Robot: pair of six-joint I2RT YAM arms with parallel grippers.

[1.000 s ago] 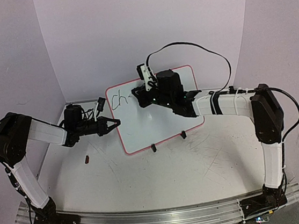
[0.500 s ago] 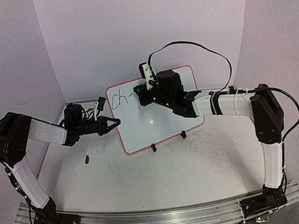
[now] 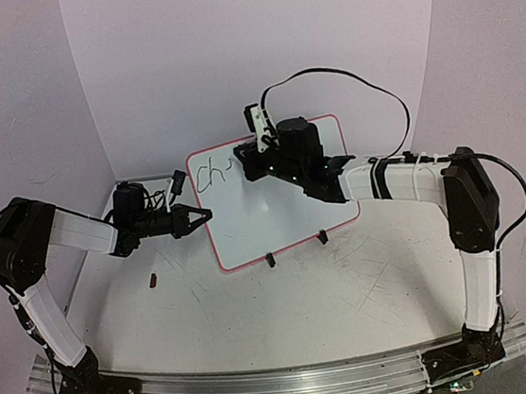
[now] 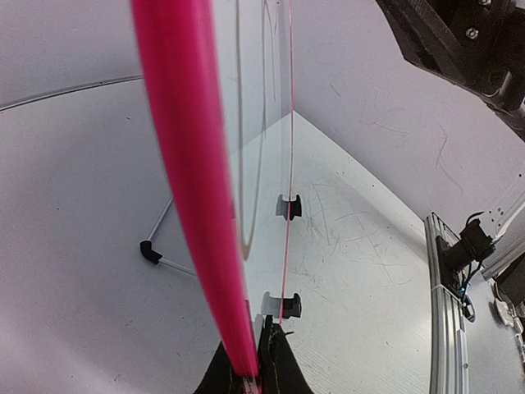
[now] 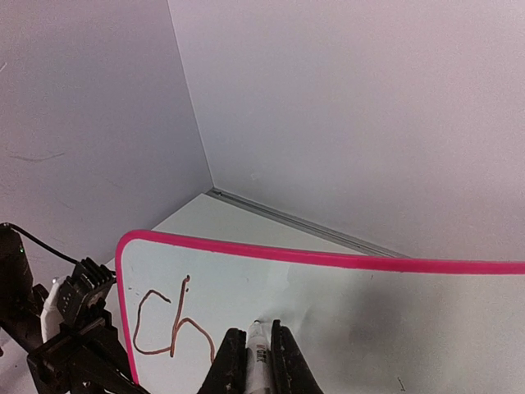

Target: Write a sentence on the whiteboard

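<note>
The whiteboard (image 3: pixel 266 220) stands tilted on the table, pink-rimmed, and my left gripper (image 3: pixel 203 216) is shut on its left edge. In the left wrist view the rim (image 4: pixel 193 205) runs edge-on from between the closed fingertips (image 4: pixel 275 365). My right gripper (image 3: pixel 252 165) is shut on a white marker (image 3: pixel 254 122) whose tip rests against the board's upper left area. In the right wrist view the marker (image 5: pixel 257 361) sits between the pads just right of the letters. Of the sentence only "ch" (image 3: pixel 209 175) (image 5: pixel 164 328) and the start of a third letter show.
Two black clip feet (image 3: pixel 270 260) (image 3: pixel 323 238) hold the board's lower edge. A small dark cap (image 3: pixel 153 282) lies on the scuffed table left of the board. Lavender walls close the back and sides. The arms' metal rail (image 3: pixel 284 380) runs along the near edge.
My right gripper with the marker has crept slightly up and to the right on the board. The left arm and the board have stayed put.
</note>
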